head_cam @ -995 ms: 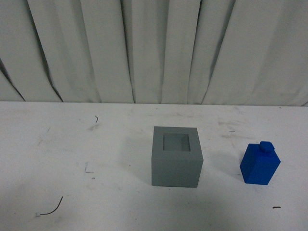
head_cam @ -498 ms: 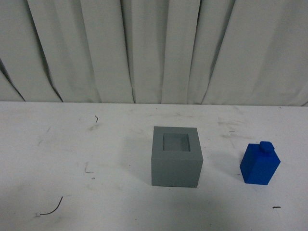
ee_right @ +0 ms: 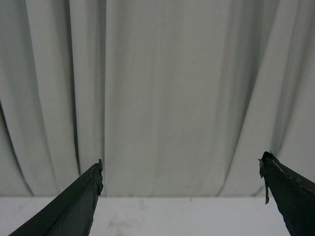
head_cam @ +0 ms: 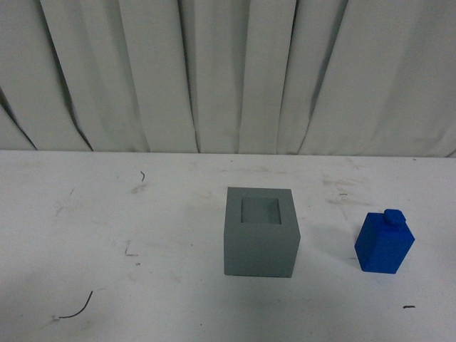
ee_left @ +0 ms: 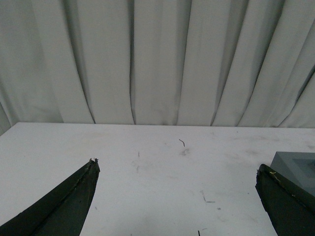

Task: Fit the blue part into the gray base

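Nothing's budged lately: one gray base point(head_cam: 260, 253) sits on the surface point(head_cam: 107, 214), one blue part point(head_cam: 385, 246) upright to its right, not touching. Both the left hand point(ee_left: 177, 167) and right hand point(ee_right: 181, 161) gape wide, empty.

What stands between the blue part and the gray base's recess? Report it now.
Nothing visible. The blue part stands apart from the gray base, on its right in the front view, with only bare table between them. The recess on top is open and empty.
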